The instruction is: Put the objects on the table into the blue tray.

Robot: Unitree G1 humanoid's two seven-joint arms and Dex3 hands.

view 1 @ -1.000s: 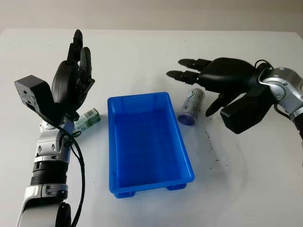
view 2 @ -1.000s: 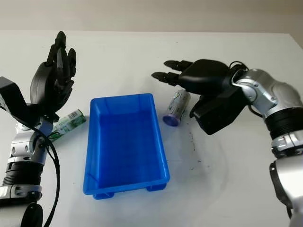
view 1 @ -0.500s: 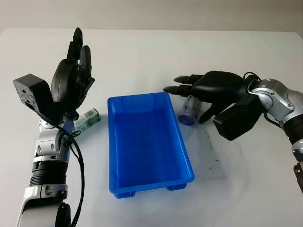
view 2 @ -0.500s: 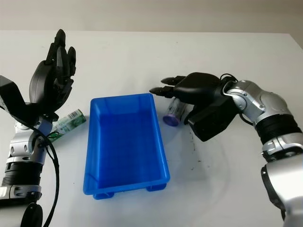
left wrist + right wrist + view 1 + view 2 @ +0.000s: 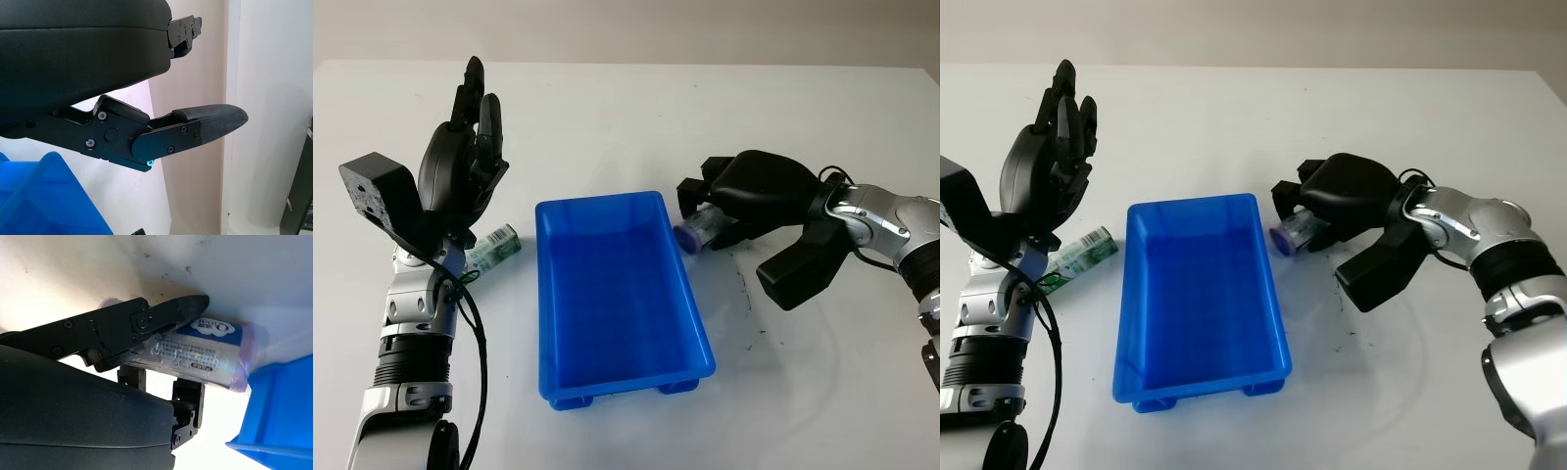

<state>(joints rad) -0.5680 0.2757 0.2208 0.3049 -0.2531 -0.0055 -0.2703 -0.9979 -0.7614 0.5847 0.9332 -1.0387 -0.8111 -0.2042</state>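
Where blue tray rim ends, right hand gripping bottle

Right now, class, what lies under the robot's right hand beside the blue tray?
The right hand is curled around a purple-capped tube by the blue tray. Its purple end pokes out; the hand covers most of its body.

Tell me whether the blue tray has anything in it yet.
Empty. The blue tray shows only its bare floor; the purple-capped tube is outside its right wall in the right hand, and the green carton lies on the table left of it.
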